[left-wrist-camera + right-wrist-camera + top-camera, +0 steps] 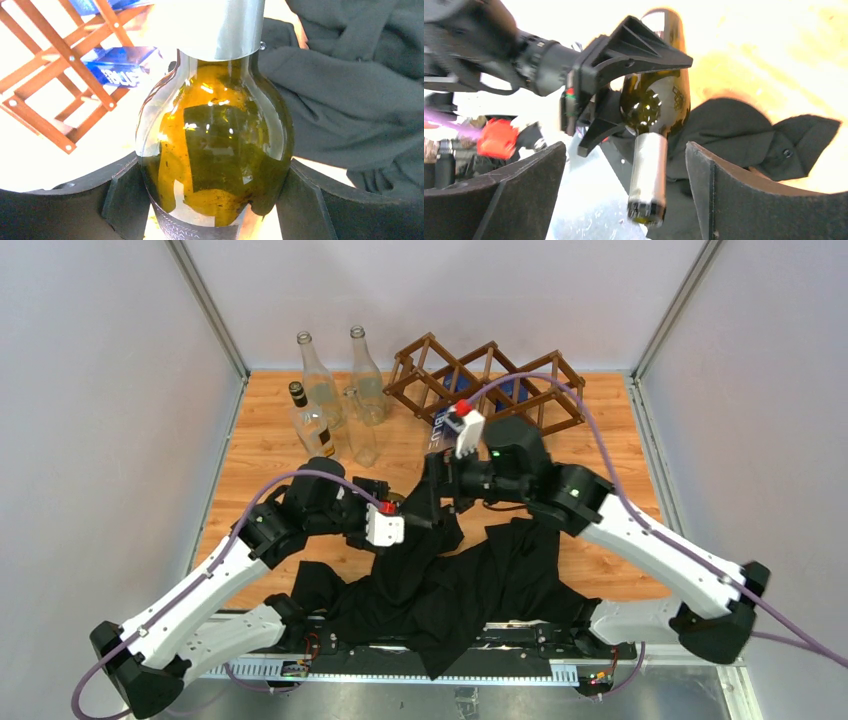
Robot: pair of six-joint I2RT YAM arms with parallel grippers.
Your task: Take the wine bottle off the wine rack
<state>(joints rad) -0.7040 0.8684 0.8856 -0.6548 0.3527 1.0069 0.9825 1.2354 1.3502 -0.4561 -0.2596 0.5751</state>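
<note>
My left gripper [212,200] is shut on the body of a dark amber-green wine bottle [220,135] with a silver foil neck [220,27]. In the top view the left gripper [385,509] holds it over the black cloth, clear of the dark brown lattice wine rack [485,380] at the back. The bottle is mostly hidden there by the arms. My right gripper [624,200] is open. Its fingers [764,195] flank the foil neck [647,175] without touching it. The rack also shows in the left wrist view [65,75].
Several clear glass bottles [320,390] stand at the back left. A crumpled black cloth [440,590] covers the front middle of the wooden table [260,450]. Blue-labelled items [122,65] lie in the rack cells. Grey walls enclose three sides.
</note>
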